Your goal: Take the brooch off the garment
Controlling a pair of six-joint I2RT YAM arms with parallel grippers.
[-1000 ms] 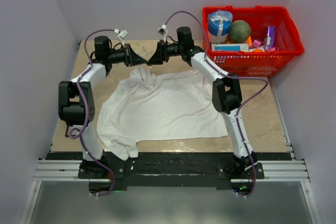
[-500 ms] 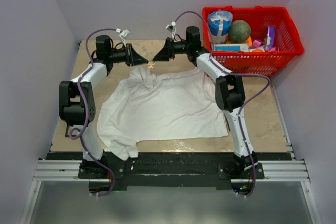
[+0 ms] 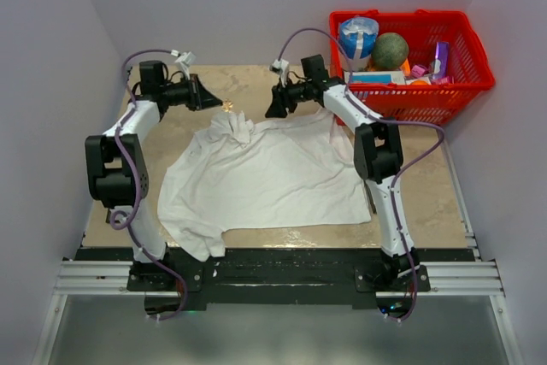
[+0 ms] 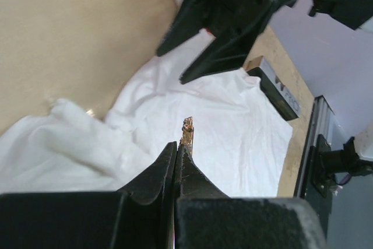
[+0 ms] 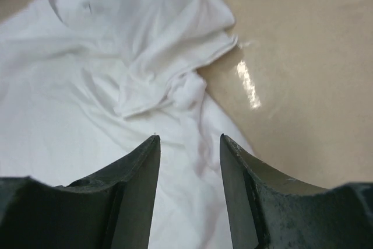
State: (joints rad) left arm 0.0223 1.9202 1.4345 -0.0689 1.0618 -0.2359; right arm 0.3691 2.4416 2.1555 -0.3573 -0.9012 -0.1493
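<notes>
The garment [image 3: 265, 173] is a wrinkled white shirt spread on the tan table, its collar bunched at the back [image 3: 232, 126]. My left gripper [image 3: 217, 104] hangs just behind-left of the collar, shut on the brooch [image 3: 227, 107], a tiny gold pin. In the left wrist view the brooch [image 4: 187, 131] sticks out of the closed tips of the left gripper [image 4: 178, 145], lifted off the garment [image 4: 221, 121]. My right gripper [image 3: 271, 112] is open over the shirt's back edge, apart from the left one. The right gripper [image 5: 189, 139] has nothing between its fingers above the garment [image 5: 105, 86].
A red basket [image 3: 410, 102] holding a tape roll, a green ball and small boxes stands at the back right, close to the right arm. Bare tan table [image 3: 427, 185] shows to the right of the shirt. Grey walls close in the sides and back.
My left gripper has drawn back to the left with the brooch, away from the right gripper. The right gripper moved right, then tilted down over the shirt, its jaws widening and narrowing again.
</notes>
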